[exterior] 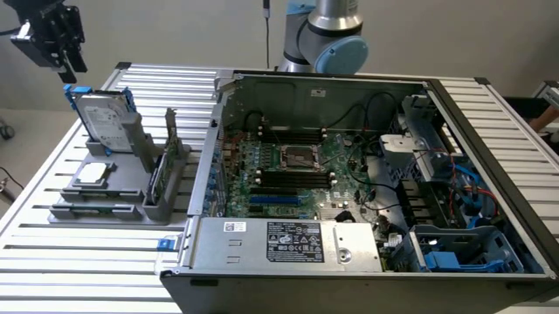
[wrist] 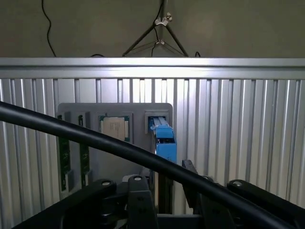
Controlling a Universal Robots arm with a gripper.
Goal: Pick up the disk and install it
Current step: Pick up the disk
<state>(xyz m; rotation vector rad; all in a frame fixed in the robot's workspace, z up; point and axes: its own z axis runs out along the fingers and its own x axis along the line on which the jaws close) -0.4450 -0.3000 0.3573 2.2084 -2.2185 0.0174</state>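
1. At eleven o'clock in the exterior view: black two-fingered robot gripper [exterior: 70,67], pointing down, fingers spread apart, clamped on nothing.
2. At five o'clock from it, with open air between: flat rectangular silver-grey metal disk [exterior: 103,121] with white label and blue side rails, standing on edge in a slot of the grey plastic fixture tray [exterior: 109,199].
3. From the wrist camera: same disk [wrist: 164,140] seen edge-on, blue rail facing the lens, showing in the gap between the fingers of the gripper [wrist: 162,186], beyond them and untouched.
4. At six o'clock from the disk, flat on the tray: small square silver processor chip [exterior: 91,173] [wrist: 114,128]. At four o'clock from the disk: green circuit cards [exterior: 162,173] upright in slots.
5. At three o'clock from the tray, just beside it: large open grey metal computer case [exterior: 288,91] with green motherboard [exterior: 288,170] inside; along its six o'clock edge, grey metal power-supply box [exterior: 284,242].
6. Under everything: ribbed silver aluminium table [exterior: 52,261]. Across the wrist picture: thick black cable [wrist: 71,131].
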